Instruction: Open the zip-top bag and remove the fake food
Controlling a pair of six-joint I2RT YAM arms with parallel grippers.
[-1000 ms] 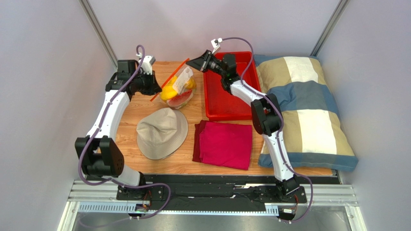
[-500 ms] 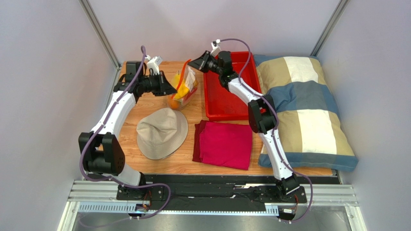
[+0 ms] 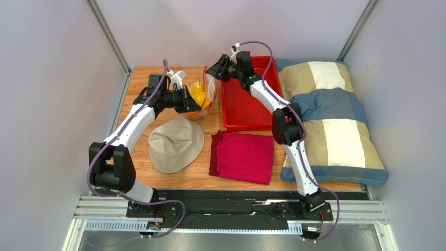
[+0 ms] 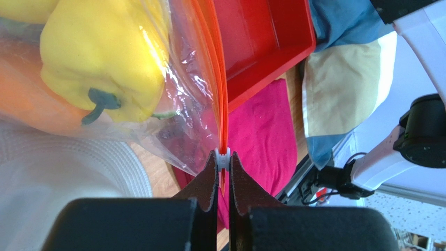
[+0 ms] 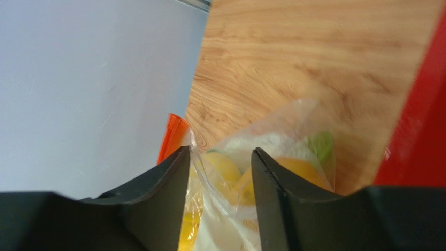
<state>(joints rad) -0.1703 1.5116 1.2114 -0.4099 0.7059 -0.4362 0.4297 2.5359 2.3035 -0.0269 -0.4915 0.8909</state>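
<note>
The zip-top bag (image 3: 203,93), clear with an orange-red zip strip (image 4: 222,94), stands bunched at the back of the table between both arms. My left gripper (image 4: 223,156) is shut on the white slider (image 4: 223,158) at the near end of the strip; in the top view the left gripper (image 3: 191,100) is at the bag's left side. The fake food shows through the plastic: a yellow bell pepper (image 4: 104,57), a yellow fruit (image 5: 225,164), an orange (image 5: 301,170). My right gripper (image 5: 220,154) is open at the bag's top edge (image 3: 211,71), with loose film between its jaws.
A red tray (image 3: 246,99) stands just right of the bag. A beige hat (image 3: 175,144) and a folded magenta cloth (image 3: 243,157) lie nearer me. A checked pillow (image 3: 330,120) fills the right side. Grey walls close off the back and sides.
My left gripper has swung the near end of the zip strip to the right, and the bag has bunched up towards the tray. My right gripper's jaws have parted from shut.
</note>
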